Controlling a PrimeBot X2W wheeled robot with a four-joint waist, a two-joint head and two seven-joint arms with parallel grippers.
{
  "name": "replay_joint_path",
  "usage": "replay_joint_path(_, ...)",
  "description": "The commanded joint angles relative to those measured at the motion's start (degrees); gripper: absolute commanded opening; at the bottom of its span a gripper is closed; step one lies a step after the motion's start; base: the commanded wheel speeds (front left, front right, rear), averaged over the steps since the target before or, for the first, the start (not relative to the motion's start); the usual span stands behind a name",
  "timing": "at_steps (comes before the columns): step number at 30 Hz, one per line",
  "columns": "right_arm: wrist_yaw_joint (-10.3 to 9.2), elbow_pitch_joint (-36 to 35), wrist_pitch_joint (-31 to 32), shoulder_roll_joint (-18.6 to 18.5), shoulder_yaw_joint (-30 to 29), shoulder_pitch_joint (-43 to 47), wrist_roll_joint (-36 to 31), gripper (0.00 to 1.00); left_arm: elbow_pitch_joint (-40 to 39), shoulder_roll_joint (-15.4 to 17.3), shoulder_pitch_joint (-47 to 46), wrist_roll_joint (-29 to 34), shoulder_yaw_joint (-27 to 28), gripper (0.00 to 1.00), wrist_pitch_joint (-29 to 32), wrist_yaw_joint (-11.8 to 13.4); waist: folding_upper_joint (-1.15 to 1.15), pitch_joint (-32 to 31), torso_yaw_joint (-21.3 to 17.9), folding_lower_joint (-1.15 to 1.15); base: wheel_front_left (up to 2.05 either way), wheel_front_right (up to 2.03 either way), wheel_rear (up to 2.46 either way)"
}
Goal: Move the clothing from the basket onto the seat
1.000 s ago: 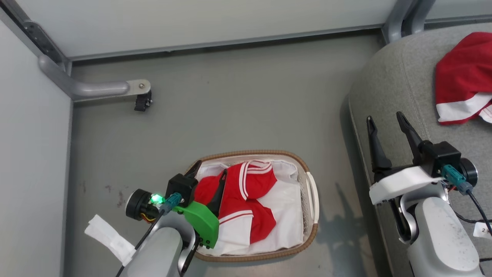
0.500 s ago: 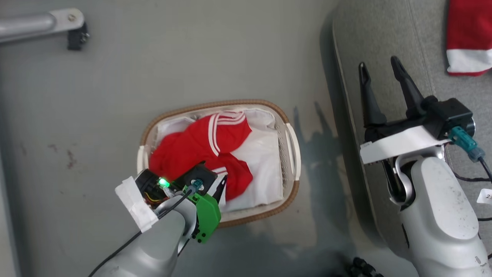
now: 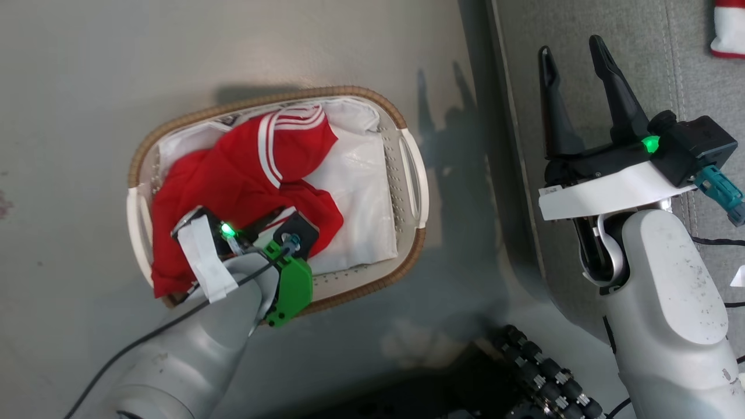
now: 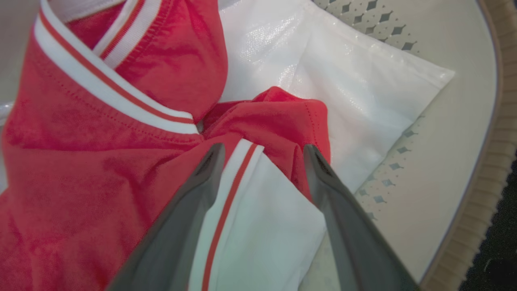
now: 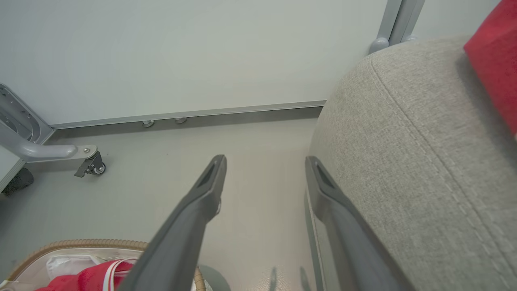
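**A robot test room arranged like a corner of a home**

Plain pale wall panels [image 5: 161, 52] stand on a metal frame [image 5: 40, 151] with a small castor wheel [image 5: 97, 167], over a smooth grey floor [image 5: 258, 182]. A grey sofa [image 5: 404, 141] and a laundry basket [image 3: 396, 169] give it a domestic look.

A smooth grey-green floor [image 3: 262, 46], faintly glossy, carries soft shadows and a small reddish stain at one edge. In the right wrist view it meets a pale plain wall [image 5: 181, 52] along a grey metal skirting strip [image 5: 242, 109]. A bent grey metal tube leg [image 5: 40, 151] ends in a small black caster [image 5: 95, 165]; a grey metal upright post [image 5: 398, 18] stands in the corner.
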Motion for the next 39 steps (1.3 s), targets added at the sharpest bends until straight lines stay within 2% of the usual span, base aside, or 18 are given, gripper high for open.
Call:
replay_joint_path(1,-0.08,-0.4,0.0,-0.1,0.3,-0.7,0.4,1.00,0.5,1.0,-2.1,0.2,0.0,1.00,0.2,0.5,0.00,4.6,-3.1,-0.01,0.00,0.00,0.00)
replay_joint_path(13,-0.08,-1.7,0.0,-0.1,2.0,-1.4,1.9,1.00,2.7,4.4,-5.5,-2.0,1.4,1.00,4.5,3.3,0.00,8.2,-5.0,-0.01,0.00,0.00,0.00)
replay_joint_path(19,-0.08,-1.8,0.0,-0.1,2.0,-1.3,2.3,1.00,3.0,4.4,-5.0,-3.1,1.7,1.00,7.9,3.7,0.00,9.0,-5.4,-0.01,0.00,0.00,0.00)
replay_joint_path(21,-0.08,-1.8,0.0,-0.1,1.9,-1.2,2.3,1.00,3.1,4.1,-4.9,-3.3,1.6,0.36,8.3,3.8,0.00,9.0,-5.3,-0.01,0.00,0.00,0.00)
replay_joint_path(22,-0.08,-1.8,0.0,-0.1,1.8,-1.2,2.3,1.00,3.1,4.0,-5.0,-3.5,1.6,0.00,8.4,3.9,0.00,9.0,-5.3,-0.01,0.00,0.00,0.00)
replay_joint_path(33,-0.08,-0.9,0.0,-0.1,1.5,-1.2,1.3,1.00,2.9,2.1,-4.2,-5.1,1.3,0.00,5.7,3.2,0.00,6.3,-3.5,-0.01,0.00,0.00,0.00)
replay_joint_path(39,-0.08,0.4,0.0,-0.1,1.2,0.2,-0.3,1.00,2.3,0.9,-2.7,-5.2,0.4,0.00,2.3,2.6,0.00,2.3,-1.7,-0.01,0.00,0.00,0.00)
